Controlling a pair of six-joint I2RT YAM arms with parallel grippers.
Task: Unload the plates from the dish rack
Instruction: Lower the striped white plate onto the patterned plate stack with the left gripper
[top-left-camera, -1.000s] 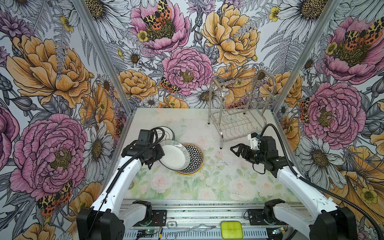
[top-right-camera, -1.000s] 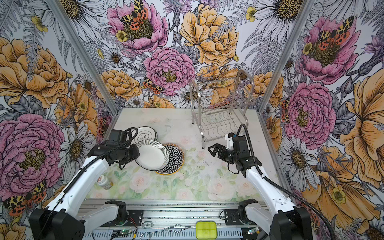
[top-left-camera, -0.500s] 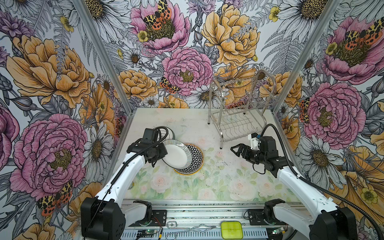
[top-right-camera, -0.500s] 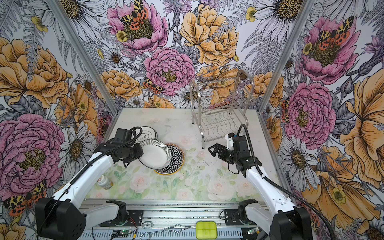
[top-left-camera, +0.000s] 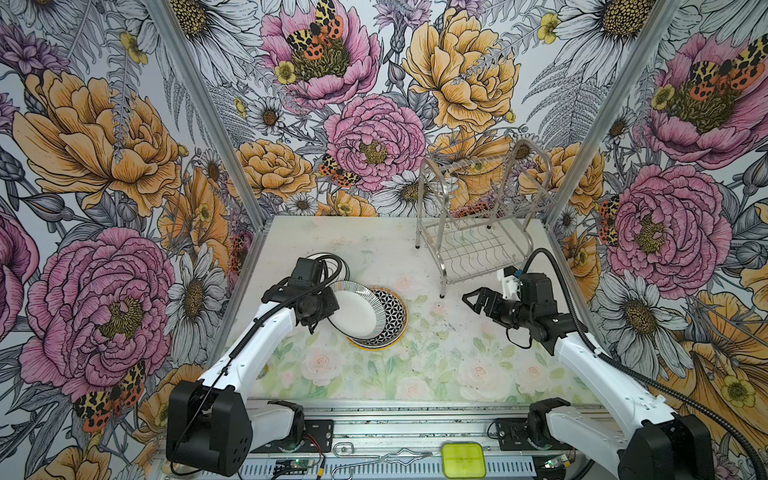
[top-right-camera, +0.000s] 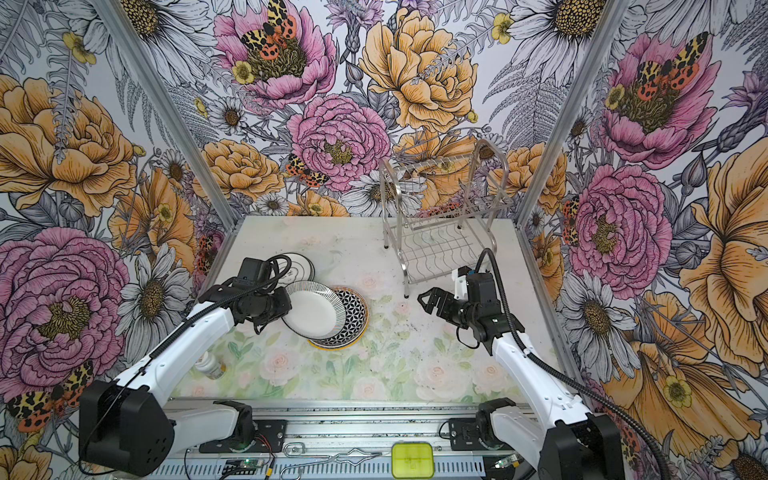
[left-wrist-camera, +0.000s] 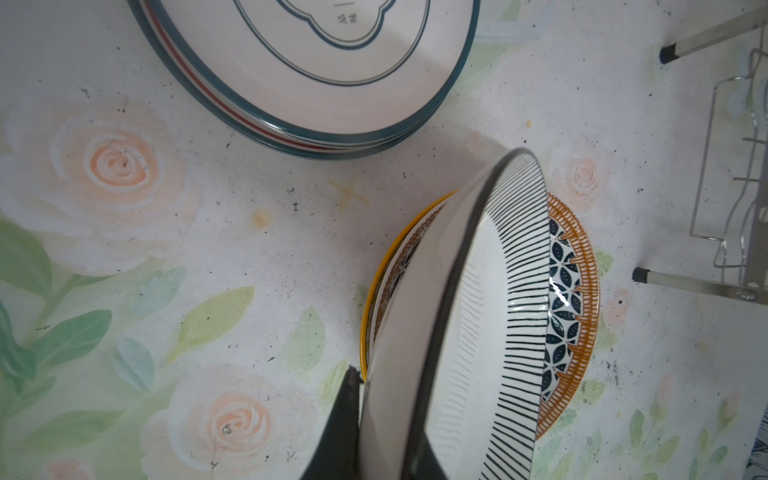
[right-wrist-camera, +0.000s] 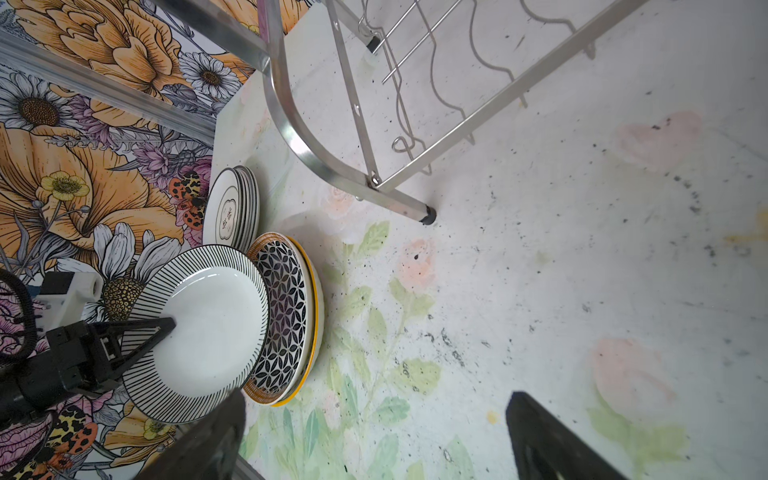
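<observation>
Right wrist, left claw (right-wrist-camera: 165, 327) pinching striped plate (right-wrist-camera: 216, 332)

Your two top views sit high over the near edge, tilted down toward the back wall. They're near-identical: both cover the whole pale floral-print tabletop (top-left-camera: 436, 365) and the shiny steel wire dish rack (top-left-camera: 478, 245). Your left wrist cam looks almost straight down, very close on the white round ceramic plate with a black striped rim (left-wrist-camera: 478, 316). Your right wrist cam sits farther off, angled across the table. Both wrist views share that plate and the rack's legs.
</observation>
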